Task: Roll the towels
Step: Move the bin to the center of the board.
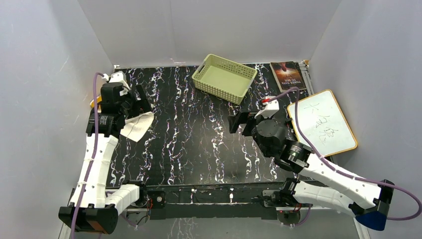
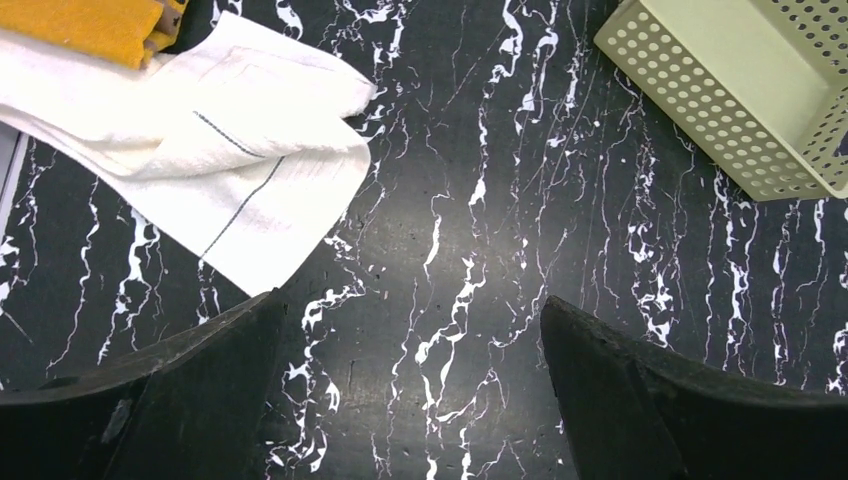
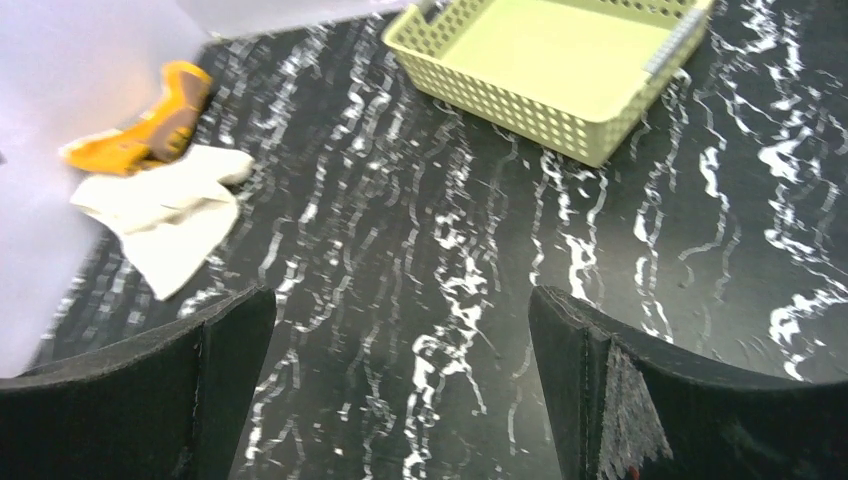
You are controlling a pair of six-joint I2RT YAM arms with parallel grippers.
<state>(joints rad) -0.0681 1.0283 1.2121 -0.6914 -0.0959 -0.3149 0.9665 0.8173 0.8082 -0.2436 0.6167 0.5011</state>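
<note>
From above, my left gripper (image 1: 143, 103) hangs over the left edge of the table (image 1: 199, 144), fingers spread wide and holding nothing. The white towel (image 1: 138, 125) lies right beneath and just near of it, a loose rumpled shape tapering to a corner that points toward the near right. Only a sliver of the orange towel (image 1: 96, 102) shows, behind my left arm against the left wall. My right gripper (image 1: 238, 122) is also wide and empty. It sits right of the table's middle, well apart from both towels, so I judge the left arm the nearer one for the first reach. The green basket (image 1: 219, 90) stands at the far middle, with nothing in it.

Through the left wrist, my two fingers (image 2: 225, 375) frame bare marble. The white towel (image 2: 230, 150) lies ahead and to the upper left of the gap, its long axis running diagonally from the upper-left corner down toward my left-hand finger, with layers folded over each other. The orange towel (image 2: 90, 25) is bunched at the top-left corner, touching the white one. A corner of the basket (image 2: 690, 100) shows at the upper right.

Through the right wrist, my fingers (image 3: 190, 390) stand wide over empty marble. Both towels sit far off at the left, the orange one (image 3: 150, 130) beyond the white (image 3: 165, 215). The basket (image 3: 500, 105) ahead is plainly empty.
</note>
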